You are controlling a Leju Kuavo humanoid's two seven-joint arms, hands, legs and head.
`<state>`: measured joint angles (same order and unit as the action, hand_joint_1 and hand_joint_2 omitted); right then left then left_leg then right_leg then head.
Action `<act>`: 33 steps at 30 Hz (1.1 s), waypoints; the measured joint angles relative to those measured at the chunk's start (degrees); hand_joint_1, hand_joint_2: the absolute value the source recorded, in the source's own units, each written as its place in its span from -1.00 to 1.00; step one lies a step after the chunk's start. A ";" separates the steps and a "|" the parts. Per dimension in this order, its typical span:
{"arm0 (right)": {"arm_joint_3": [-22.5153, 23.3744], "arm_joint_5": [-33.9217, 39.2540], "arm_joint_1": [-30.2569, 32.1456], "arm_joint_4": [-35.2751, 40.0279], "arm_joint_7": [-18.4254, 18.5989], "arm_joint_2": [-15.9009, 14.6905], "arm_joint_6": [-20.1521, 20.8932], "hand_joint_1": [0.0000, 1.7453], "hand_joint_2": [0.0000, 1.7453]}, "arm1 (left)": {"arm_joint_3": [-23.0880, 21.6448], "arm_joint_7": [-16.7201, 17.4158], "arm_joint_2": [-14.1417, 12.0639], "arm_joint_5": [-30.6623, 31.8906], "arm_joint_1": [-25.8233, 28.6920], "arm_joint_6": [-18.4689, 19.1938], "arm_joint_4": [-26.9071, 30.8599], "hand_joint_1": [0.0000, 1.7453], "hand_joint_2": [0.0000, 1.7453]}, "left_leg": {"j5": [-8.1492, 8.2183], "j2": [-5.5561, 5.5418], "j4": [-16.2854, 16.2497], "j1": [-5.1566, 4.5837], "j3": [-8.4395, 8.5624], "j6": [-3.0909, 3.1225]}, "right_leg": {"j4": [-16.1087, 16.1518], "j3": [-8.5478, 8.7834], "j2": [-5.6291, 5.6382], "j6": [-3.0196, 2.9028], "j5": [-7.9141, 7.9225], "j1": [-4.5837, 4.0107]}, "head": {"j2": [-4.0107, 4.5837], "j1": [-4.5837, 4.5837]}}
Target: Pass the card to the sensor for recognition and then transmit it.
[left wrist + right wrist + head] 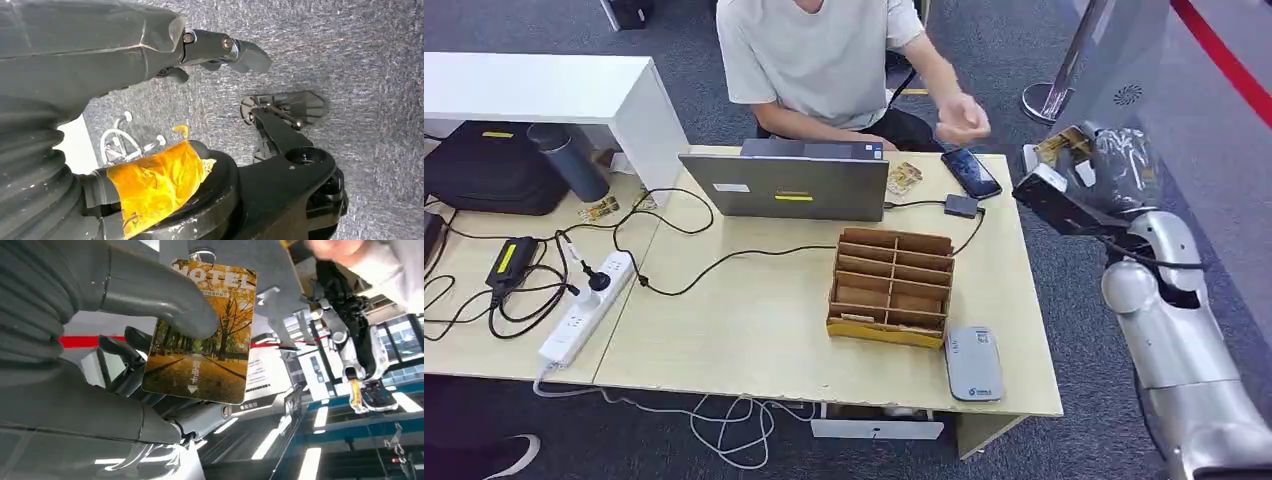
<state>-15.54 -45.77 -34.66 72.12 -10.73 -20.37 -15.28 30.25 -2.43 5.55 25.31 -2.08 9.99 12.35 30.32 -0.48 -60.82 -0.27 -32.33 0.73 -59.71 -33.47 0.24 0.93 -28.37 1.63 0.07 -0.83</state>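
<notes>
Here the right hand (1092,165) is raised past the right end of the table (754,330), pinching one card (202,332) between its thumb and darker fingers (120,347); the card carries an autumn tree picture and the word HOTEL, and in the head view it peeks out as a yellow patch (1064,145) at the top of the hand. The left hand (220,50) hangs over grey carpet with its fingers loosely curled and nothing in them. On the table, one grey card reader (974,363) lies flat at the front right corner, just beside one wooden sorting box (890,285). Behind the box stands one open laptop (786,185), and to the right of the laptop lie one phone (970,172) and one small dark adapter (961,206). Left of the laptop, one white power strip (584,305) sits among black cables. One person (824,60) sits behind the table, facing the robot, with one hand (964,117) lifted above the phone.
</notes>
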 joint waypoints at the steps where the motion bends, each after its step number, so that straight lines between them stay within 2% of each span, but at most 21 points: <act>1: 0.11 0.36 1.26 0.88 -0.40 -0.02 -0.20 1.00 1.00 | 0.04 0.04 0.00 -0.09 0.03 -0.05 0.00 -1.00 1.00 | 0.00 0.00 0.00 0.00 0.00 0.00 | 0.01 0.00 0.00 0.00 0.00 0.00 | 0.00 0.00; 9: 3.24 1.38 13.70 9.52 -3.42 -1.58 -1.18 1.00 1.00 | 0.83 1.07 0.02 -0.83 0.40 -0.44 0.00 -1.00 1.00 | 0.05 -0.03 0.00 0.00 -0.02 0.03 | 0.06 -0.02 -0.02 0.01 -0.02 0.00 | 0.00 0.00; 14: 7.85 2.85 23.70 17.11 -6.87 -2.71 -2.93 1.00 1.00 | 1.90 1.14 0.15 -1.38 0.80 -0.90 0.00 -1.00 1.00 | 0.07 -0.08 0.00 0.00 -0.05 0.04 | 0.09 -0.03 -0.04 0.03 -0.03 0.00 | 0.00 0.00; 21: 14.41 3.22 36.95 26.33 -10.87 -2.54 -4.09 1.00 1.00 | 3.39 1.14 0.55 -1.70 0.95 -1.36 0.00 -1.00 1.00 | 0.09 -0.05 0.01 0.00 -0.09 0.07 | 0.09 -0.05 -0.03 0.03 -0.04 0.00 | 0.00 0.00; 25: 15.48 1.93 41.27 28.53 -12.40 -1.53 -4.46 1.00 1.00 | 3.83 1.14 0.63 -1.40 0.95 -1.73 0.00 -1.00 1.00 | 0.08 -0.03 0.02 0.01 -0.08 0.07 | 0.09 -0.05 -0.01 0.03 -0.04 0.00 | 0.00 0.00; 27: 15.34 0.26 42.64 28.57 -13.21 -0.11 -5.12 1.00 1.00 | 3.87 1.22 0.70 -0.61 0.94 -2.12 0.00 -1.00 1.00 | 0.08 0.00 0.02 0.02 -0.07 0.07 | 0.09 -0.05 0.02 0.03 -0.04 -0.01 | 0.00 0.00; 33: 12.57 -2.07 43.11 26.21 -13.36 2.80 -6.69 1.00 1.00 | 3.87 1.25 0.87 0.53 0.91 -2.25 0.00 -1.00 1.00 | 0.06 0.08 0.02 0.04 -0.05 0.04 | 0.07 -0.04 0.06 0.02 -0.03 -0.02 | 0.00 0.00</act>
<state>-2.98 -47.85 8.45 98.33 -24.09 -17.57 -21.97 34.12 -1.18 6.43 25.84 -1.18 7.74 12.35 30.37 -0.40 -60.80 -0.23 -32.39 0.77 -59.64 -33.51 0.30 0.95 -28.39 1.62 0.07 -0.83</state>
